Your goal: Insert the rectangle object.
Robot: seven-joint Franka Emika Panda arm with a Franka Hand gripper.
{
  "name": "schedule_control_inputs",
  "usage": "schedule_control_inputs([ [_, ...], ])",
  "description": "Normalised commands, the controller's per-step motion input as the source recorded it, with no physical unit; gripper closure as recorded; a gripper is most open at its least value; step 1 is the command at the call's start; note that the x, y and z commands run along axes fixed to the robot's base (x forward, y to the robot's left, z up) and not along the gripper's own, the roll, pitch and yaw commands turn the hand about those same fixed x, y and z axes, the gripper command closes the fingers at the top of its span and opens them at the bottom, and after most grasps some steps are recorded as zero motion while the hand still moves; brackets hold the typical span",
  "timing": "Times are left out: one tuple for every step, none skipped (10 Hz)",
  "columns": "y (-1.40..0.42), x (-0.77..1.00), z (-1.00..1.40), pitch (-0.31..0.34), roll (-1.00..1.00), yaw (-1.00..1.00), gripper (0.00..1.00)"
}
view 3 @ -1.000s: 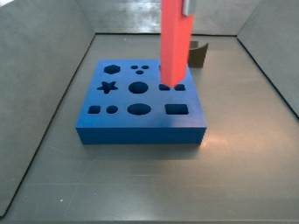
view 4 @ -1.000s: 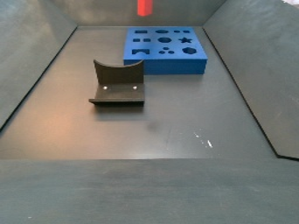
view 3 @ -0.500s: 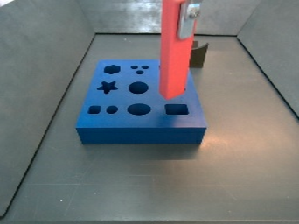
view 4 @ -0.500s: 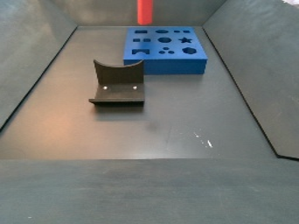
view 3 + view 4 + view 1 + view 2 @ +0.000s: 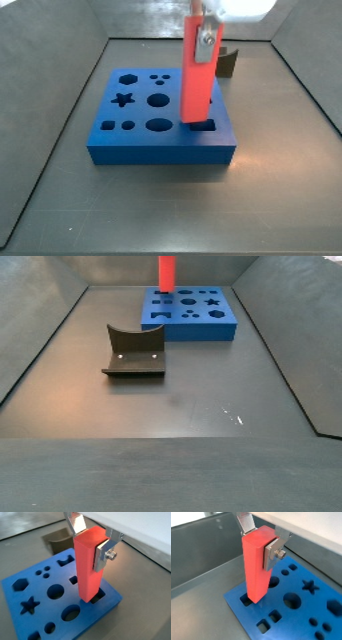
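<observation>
My gripper [image 5: 92,542] is shut on the top of the rectangle object [image 5: 90,567], a long red bar held upright. The bar also shows in the other wrist view [image 5: 256,567] and in both side views [image 5: 198,80] [image 5: 167,273]. Its lower end hovers just beside the rectangular hole [image 5: 205,125] at a corner of the blue block [image 5: 147,135]. The silver fingers [image 5: 272,552] clamp the bar's two sides. The gripper body is partly cut off above in a side view [image 5: 203,40].
The blue block [image 5: 194,314] has several shaped holes: star, hexagon, circles, squares. The dark fixture [image 5: 134,351] stands on the floor apart from the block and also shows behind it [image 5: 230,62] [image 5: 57,539]. Grey walls enclose the floor.
The gripper has lowered the red bar toward the rectangular hole; its end is now just beside the hole. The block and the fixture have not moved.
</observation>
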Motion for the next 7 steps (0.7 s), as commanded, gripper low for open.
schedule_control_inputs([
  [-0.01, 0.43, -0.06, 0.074, 0.08, -0.53, 1.00],
  [0.09, 0.02, -0.03, 0.043, 0.00, 0.00, 1.00],
  [0.00, 0.20, -0.03, 0.073, 0.00, -0.03, 1.00],
  [-0.05, 0.23, -0.10, 0.066, 0.00, -0.01, 1.00],
  [-0.16, 0.22, -0.04, 0.056, 0.00, 0.00, 1.00],
  [-0.21, 0.14, 0.00, 0.044, 0.00, 0.00, 1.00],
  [-0.06, 0.08, -0.05, 0.037, 0.00, 0.00, 1.00],
])
